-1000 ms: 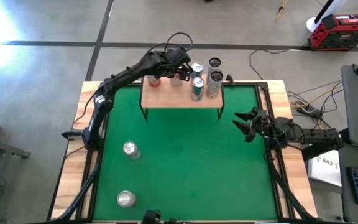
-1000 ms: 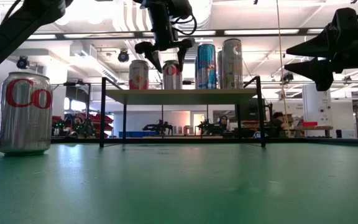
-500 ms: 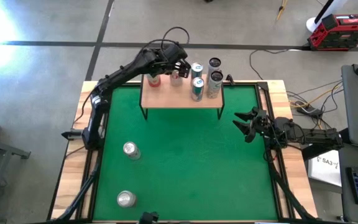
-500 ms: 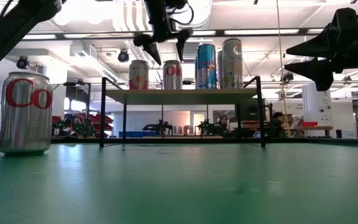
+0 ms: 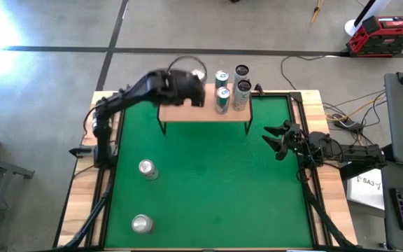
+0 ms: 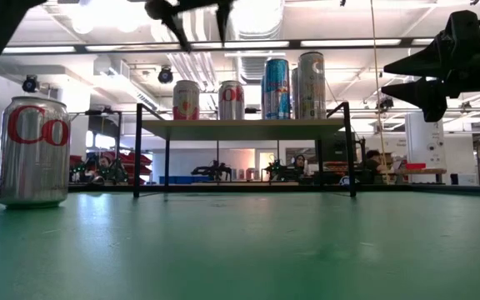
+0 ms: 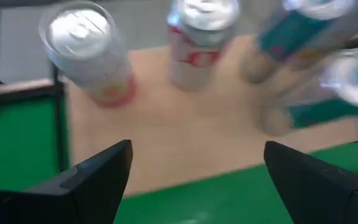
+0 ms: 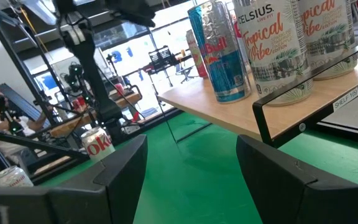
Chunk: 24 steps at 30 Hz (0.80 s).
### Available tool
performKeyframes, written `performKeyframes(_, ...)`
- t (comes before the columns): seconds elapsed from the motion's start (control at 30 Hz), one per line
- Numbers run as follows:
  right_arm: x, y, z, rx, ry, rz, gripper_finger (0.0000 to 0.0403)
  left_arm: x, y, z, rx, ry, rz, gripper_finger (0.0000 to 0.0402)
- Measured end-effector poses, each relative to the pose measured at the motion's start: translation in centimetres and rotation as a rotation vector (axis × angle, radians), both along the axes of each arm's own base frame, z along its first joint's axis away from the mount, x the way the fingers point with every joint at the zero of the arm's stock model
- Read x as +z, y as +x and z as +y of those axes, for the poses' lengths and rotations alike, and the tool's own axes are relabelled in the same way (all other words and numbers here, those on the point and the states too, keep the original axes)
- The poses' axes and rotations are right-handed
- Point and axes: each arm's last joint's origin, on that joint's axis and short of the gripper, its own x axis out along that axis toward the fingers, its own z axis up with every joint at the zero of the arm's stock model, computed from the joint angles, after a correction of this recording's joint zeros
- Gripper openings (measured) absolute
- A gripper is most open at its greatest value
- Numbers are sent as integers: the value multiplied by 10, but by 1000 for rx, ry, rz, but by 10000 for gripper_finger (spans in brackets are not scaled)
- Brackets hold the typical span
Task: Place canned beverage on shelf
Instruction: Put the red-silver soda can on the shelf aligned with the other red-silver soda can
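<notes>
my left gripper (image 6: 197, 15) blurs above the shelf (image 5: 205, 110), fingers spread and empty; it has lifted off the red can (image 6: 231, 100); right gripper (image 5: 277, 142) waits open

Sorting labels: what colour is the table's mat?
Green mat, clearest in the high view.

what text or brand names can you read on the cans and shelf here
"CELSIUS" and "Tropical Vibe": tall white can on the shelf.
"Tropical Vibe" again: second white can beside it.
"Red Bull", partly seen: blue-silver can.
"Co": silver can on the green table.
Small white label on the shelf's frame: too small to read.
</notes>
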Motion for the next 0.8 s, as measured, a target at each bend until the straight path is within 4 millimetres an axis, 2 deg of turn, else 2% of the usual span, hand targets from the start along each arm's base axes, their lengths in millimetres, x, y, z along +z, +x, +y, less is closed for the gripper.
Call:
performKeyframes(0.23, 0, 0, 0, 0, 0, 1, 238, -2, -1, -89, -42, 63, -88, 347)
performKeyframes(0.4, 0, 0, 0, 0, 0, 0, 238, -16, -10, -136, -51, 71, -124, 347)
performKeyframes(0.6, 0, 0, 0, 0, 0, 0, 238, -44, -33, -169, 5, -29, -119, 347)
performKeyframes(0.8, 0, 0, 0, 0, 0, 0, 238, -78, -58, -176, 192, -256, -47, 347)
